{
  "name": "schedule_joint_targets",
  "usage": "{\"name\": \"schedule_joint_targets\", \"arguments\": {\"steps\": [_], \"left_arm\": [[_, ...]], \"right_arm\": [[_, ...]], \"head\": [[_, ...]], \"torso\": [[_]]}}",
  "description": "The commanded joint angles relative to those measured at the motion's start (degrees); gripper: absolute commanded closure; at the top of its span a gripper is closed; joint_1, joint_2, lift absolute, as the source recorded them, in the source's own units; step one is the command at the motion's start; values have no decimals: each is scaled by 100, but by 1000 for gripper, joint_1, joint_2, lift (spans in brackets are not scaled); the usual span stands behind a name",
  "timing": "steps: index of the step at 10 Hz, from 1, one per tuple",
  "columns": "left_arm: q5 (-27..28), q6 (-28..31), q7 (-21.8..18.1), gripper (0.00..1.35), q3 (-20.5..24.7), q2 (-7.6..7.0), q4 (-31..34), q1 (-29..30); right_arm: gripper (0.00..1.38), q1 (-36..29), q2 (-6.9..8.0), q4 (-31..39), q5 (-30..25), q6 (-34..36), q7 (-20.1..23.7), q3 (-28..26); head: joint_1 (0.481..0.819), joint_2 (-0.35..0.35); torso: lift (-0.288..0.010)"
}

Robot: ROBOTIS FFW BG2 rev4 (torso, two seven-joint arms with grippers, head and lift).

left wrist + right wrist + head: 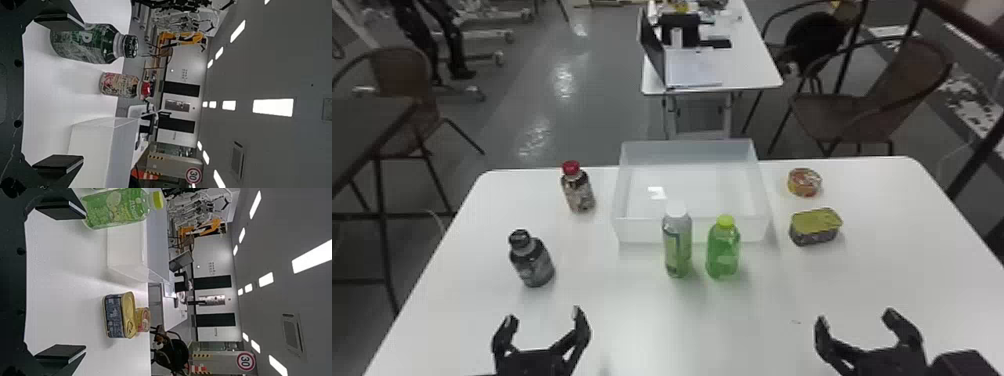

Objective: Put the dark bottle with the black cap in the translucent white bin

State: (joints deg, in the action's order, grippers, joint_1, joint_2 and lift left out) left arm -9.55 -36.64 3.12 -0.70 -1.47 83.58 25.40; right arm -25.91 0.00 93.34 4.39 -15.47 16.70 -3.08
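Observation:
My left gripper (544,320) is at the near left of the table, open, with the dark bottle (532,262) standing upright just beyond it. In the left wrist view, the dark bottle (84,43) lies past one finger of the open left gripper (60,94), with nothing held. The translucent white bin (692,230) sits at the table's far middle; its wall (92,147) also appears in the left wrist view. My right gripper (857,317) is parked open at the near right; the right wrist view has the right gripper (62,284) holding nothing.
A red-capped bottle (578,190) stands left of the bin. In front of the bin are a white-capped bottle (677,245) and a green bottle (723,250). To its right sit a round can (804,183) and a rectangular tin (815,227).

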Motion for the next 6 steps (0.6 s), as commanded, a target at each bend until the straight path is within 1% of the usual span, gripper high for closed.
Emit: {"name": "schedule_joint_targets", "arguments": {"steps": [1, 5, 6], "left_arm": [[-29, 34, 4, 119, 0, 15, -17, 0], [-38, 122, 48, 119, 0, 15, -53, -62], [-47, 219, 57, 119, 0, 7, -88, -88]], "right_arm": [[99, -2, 5, -9, 9, 0, 0, 0], [99, -2, 5, -17, 18, 0, 9, 9], [98, -2, 5, -17, 18, 0, 0, 18]], "head": [[695, 90], [695, 92], [695, 92]], "torso": [[-58], [-58], [-58]]}}
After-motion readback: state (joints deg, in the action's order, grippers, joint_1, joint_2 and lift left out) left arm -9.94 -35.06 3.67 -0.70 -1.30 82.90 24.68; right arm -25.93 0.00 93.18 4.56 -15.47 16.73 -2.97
